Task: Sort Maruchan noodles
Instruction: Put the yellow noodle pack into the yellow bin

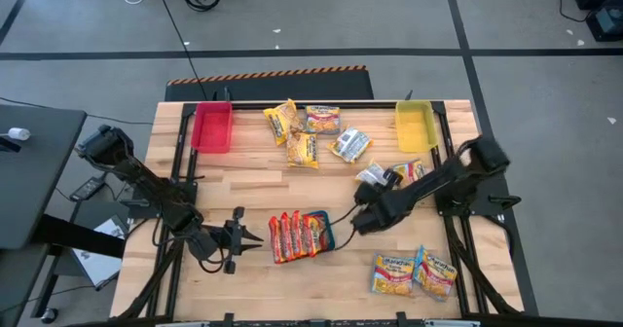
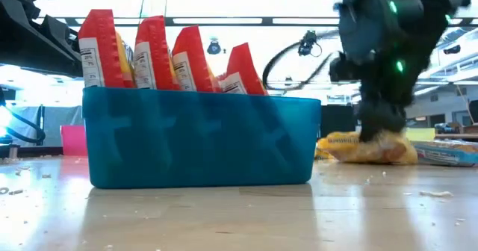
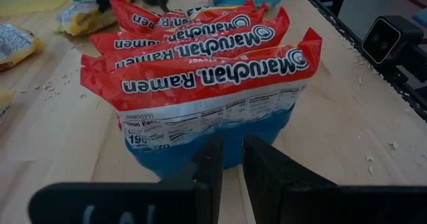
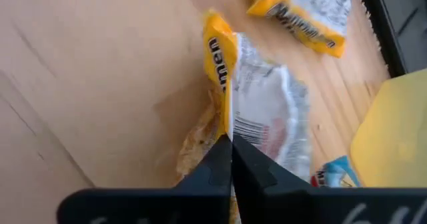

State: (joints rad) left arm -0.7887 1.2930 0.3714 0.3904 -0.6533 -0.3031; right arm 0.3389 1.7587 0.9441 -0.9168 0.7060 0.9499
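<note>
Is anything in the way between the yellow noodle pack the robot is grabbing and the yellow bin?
Nothing big. The right gripper is shut on a yellow packet near the table's right side. Toward the yellow bin, another packet lies close by on the table; lifting over it should clear it.

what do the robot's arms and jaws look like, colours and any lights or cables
Both arms are matte black with chunky jointed links. The left gripper ends in two flat, dark, blade-like jaws on a black crossbar. The right gripper looks the same. Small green lights glow on the right arm's housing in the low view, with a black cable looping behind it.
</note>
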